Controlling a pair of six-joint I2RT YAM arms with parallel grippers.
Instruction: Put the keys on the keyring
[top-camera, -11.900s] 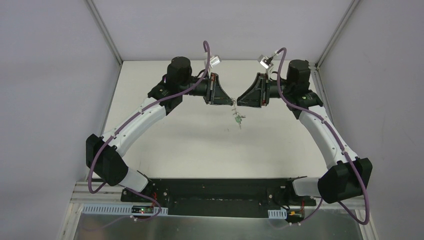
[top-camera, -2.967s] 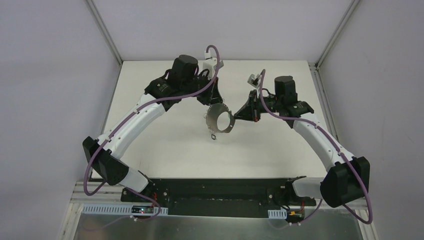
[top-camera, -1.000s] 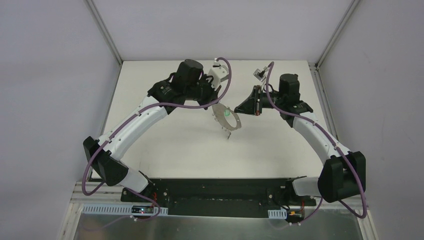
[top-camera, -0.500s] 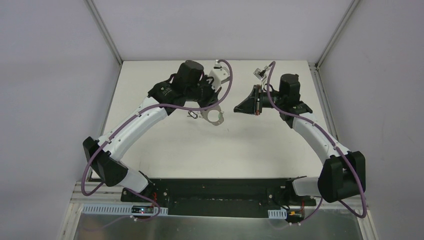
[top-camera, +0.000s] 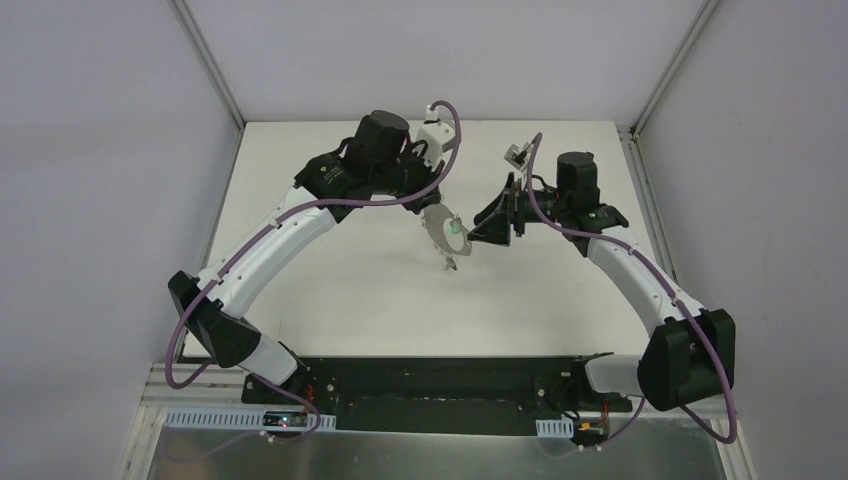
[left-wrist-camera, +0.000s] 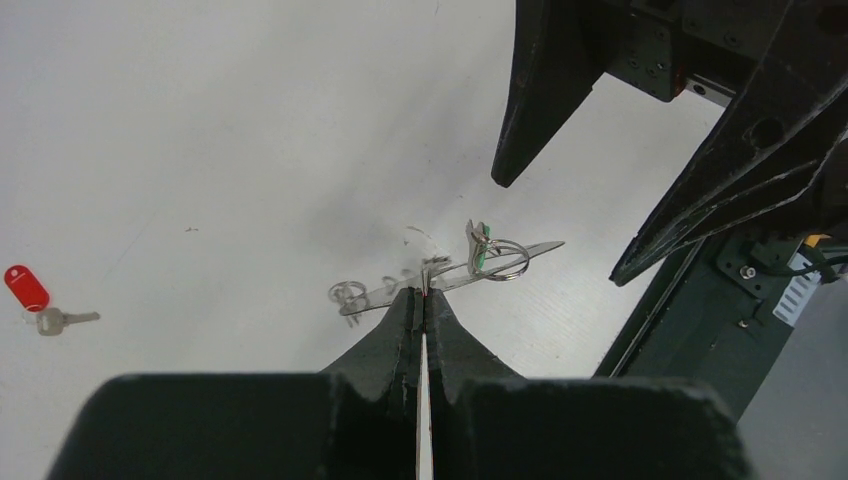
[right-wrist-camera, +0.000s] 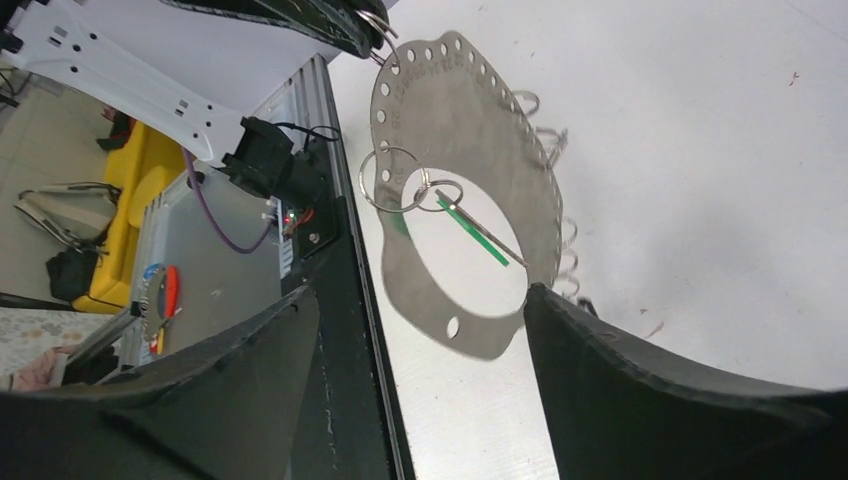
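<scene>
The keyring (top-camera: 437, 228), a flat grey metal hoop with holes and small loops along its rim, hangs above the table. My left gripper (top-camera: 430, 206) is shut on its upper rim. In the left wrist view the keyring (left-wrist-camera: 450, 278) shows edge-on at my left gripper (left-wrist-camera: 422, 294). A green key (right-wrist-camera: 470, 232) hangs from small split rings inside the keyring (right-wrist-camera: 440, 110). My right gripper (right-wrist-camera: 420, 300) stands open, one finger on each side of the hoop's lower rim, holding nothing. A red key (left-wrist-camera: 25, 288) lies on the table at the left.
The right gripper's two black fingers (left-wrist-camera: 540, 90) hang close above and to the right of the keyring. The black base rail (top-camera: 450, 385) runs along the table's near edge. Grey walls and metal posts (top-camera: 205, 60) close in the white table (top-camera: 330, 270).
The keyring has swung back toward the right gripper. The right gripper has opened and come in around the hoop's lower rim.
</scene>
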